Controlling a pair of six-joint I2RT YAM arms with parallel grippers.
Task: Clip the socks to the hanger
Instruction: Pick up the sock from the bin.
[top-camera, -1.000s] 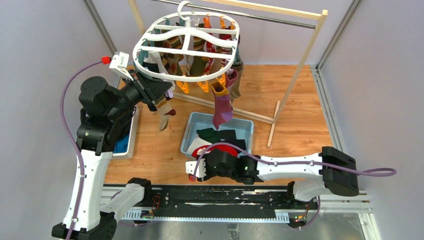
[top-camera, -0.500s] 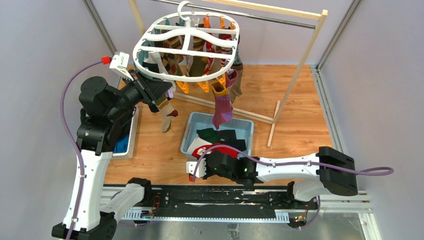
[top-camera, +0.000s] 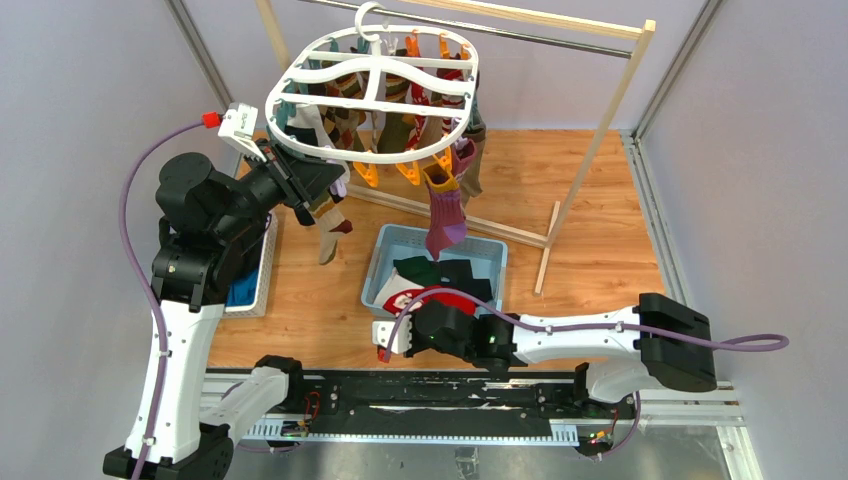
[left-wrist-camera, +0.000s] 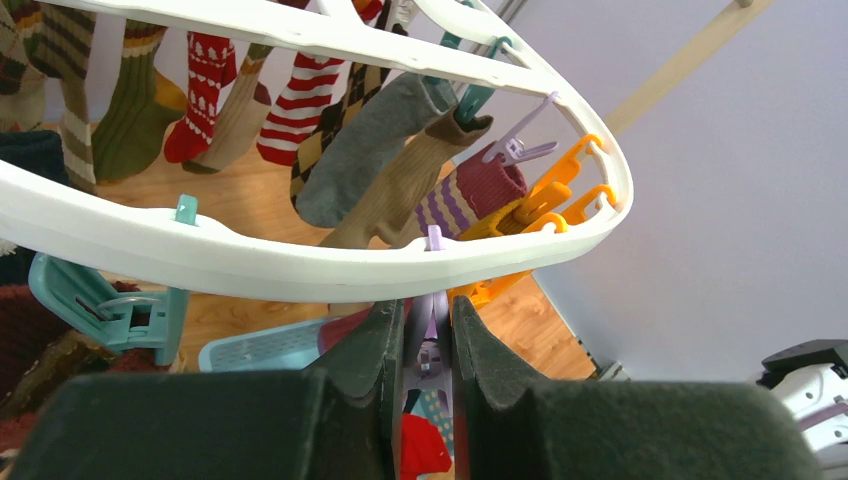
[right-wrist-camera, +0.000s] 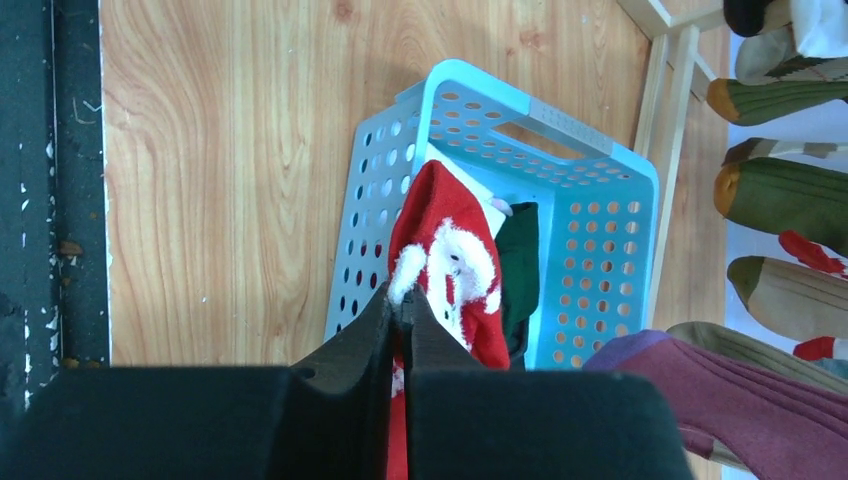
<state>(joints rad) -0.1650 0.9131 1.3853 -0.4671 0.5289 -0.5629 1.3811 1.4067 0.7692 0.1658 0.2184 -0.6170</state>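
Observation:
The white oval hanger (top-camera: 372, 95) hangs from the rail, and several socks are clipped under it. A maroon sock (top-camera: 443, 215) dangles from its front edge. My left gripper (top-camera: 335, 180) is at the hanger's near-left rim (left-wrist-camera: 250, 265). It is shut on a purple peg (left-wrist-camera: 433, 345), pinched between its fingers just under the rim. My right gripper (right-wrist-camera: 403, 298) hovers over the near edge of the blue basket (right-wrist-camera: 590, 160). It is shut on the fluffy white edge of a red and white sock (right-wrist-camera: 455, 260). A dark green sock (right-wrist-camera: 520, 270) lies beside it in the basket.
The wooden-posted rail (top-camera: 600, 130) with its metal bar spans the back, and its foot bar runs behind the blue basket (top-camera: 395, 240). A white basket (top-camera: 262, 270) with blue cloth stands at the left by my left arm. Orange pegs (top-camera: 410, 172) hang along the hanger's front rim.
My right gripper has closed from open onto the red and white sock in the basket. The left arm and its held peg have not moved.

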